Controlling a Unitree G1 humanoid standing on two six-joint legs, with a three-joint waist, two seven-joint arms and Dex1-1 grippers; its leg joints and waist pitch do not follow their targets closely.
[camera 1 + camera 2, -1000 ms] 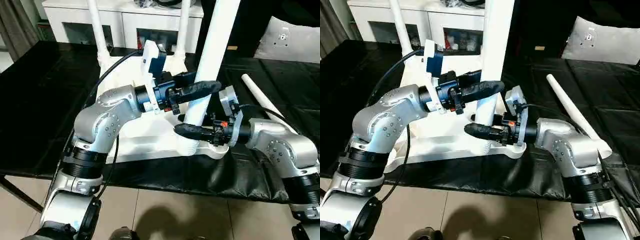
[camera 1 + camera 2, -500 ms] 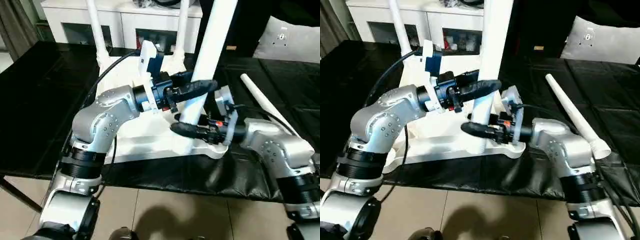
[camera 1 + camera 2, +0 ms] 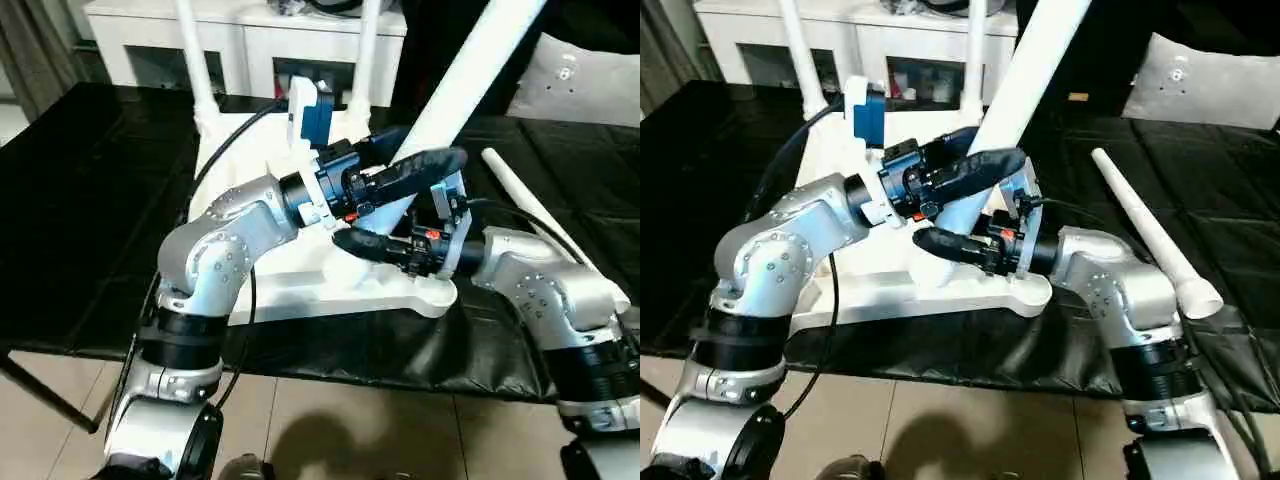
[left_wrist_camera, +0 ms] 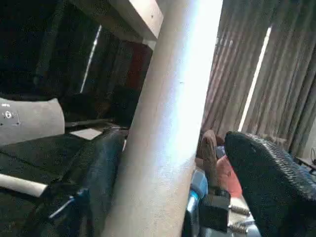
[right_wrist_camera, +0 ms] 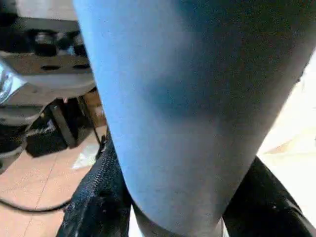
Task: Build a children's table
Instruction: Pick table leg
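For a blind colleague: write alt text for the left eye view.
A long round white plastic table leg leans steeply to the right over the upturned white table top, with the left gripper and right gripper around its lower end. Another white leg lies on the black mat.

Both silver forearms bend inward. The left pincer has its fingers spread apart, just above the right pincer, whose fingers are shut.

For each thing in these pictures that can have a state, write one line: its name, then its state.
Tabletop: upside down on the black surface.
Two far legs: upright in their sockets.
Near leg: tilted, between both grippers.
Loose leg: lying flat.
Left gripper: open around near leg.
Right gripper: shut on near leg.
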